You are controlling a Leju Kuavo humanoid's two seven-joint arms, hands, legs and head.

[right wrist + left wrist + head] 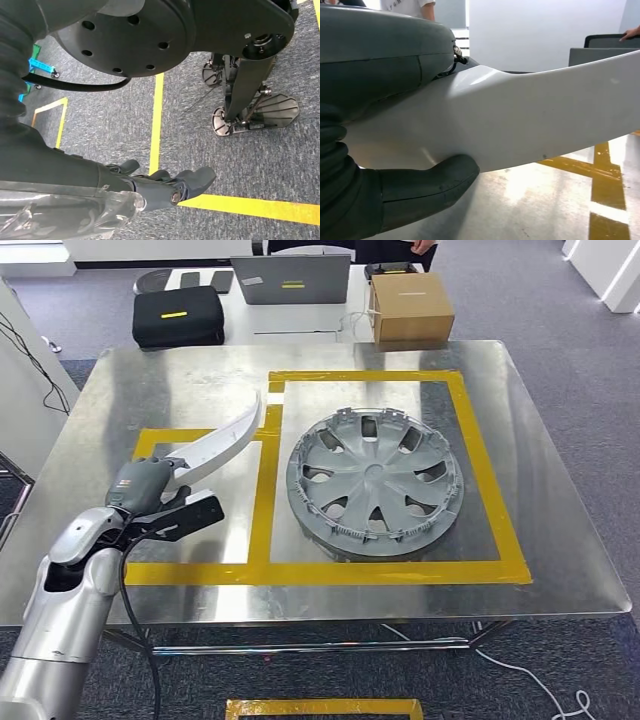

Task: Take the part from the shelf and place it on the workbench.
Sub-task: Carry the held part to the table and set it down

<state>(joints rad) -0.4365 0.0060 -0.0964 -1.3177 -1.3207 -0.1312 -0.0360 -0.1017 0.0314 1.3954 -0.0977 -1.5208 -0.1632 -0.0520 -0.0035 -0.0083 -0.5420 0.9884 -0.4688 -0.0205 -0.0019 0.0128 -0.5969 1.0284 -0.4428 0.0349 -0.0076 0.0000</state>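
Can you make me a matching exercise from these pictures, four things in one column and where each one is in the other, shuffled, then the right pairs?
Things:
1. white curved part
2. grey wheel cover
3. cardboard box
4. black case

Places:
A. inside the larger yellow-taped square on the workbench
B. on the far table, left side
C. held by the left hand
D. on the far table, right side

Pairs: 1-C, 2-A, 3-D, 4-B

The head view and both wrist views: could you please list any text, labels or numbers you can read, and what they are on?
No text can be read.
Black case: a yellow label, too small to read.
Laptop: a yellow mark and a white sticker, too blurred.
Person's white shirt: partial lettering at the frame edge, unreadable.
White part held by the left robot hand: unmarked.
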